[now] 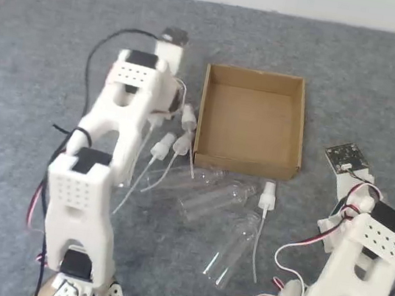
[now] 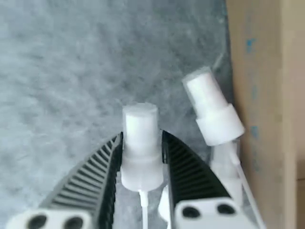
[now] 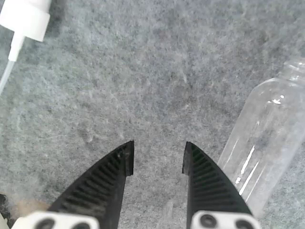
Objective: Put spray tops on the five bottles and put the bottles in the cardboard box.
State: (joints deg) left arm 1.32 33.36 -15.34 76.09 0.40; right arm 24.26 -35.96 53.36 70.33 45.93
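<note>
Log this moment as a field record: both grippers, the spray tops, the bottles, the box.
left gripper: shut on the held spray top, close to the cardboard box
right gripper: open, nothing between its fingers, over the carpet beside a lying bottle
second spray top: next to the held one, against the box wall
loose spray top: on the carpet by the bottles
bottles: clear, lying in front of the box
box contents: nothing inside

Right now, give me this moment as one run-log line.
left gripper: shut on spray top | right gripper: open, holding nothing | bottles: lying outside cardboard box
</note>
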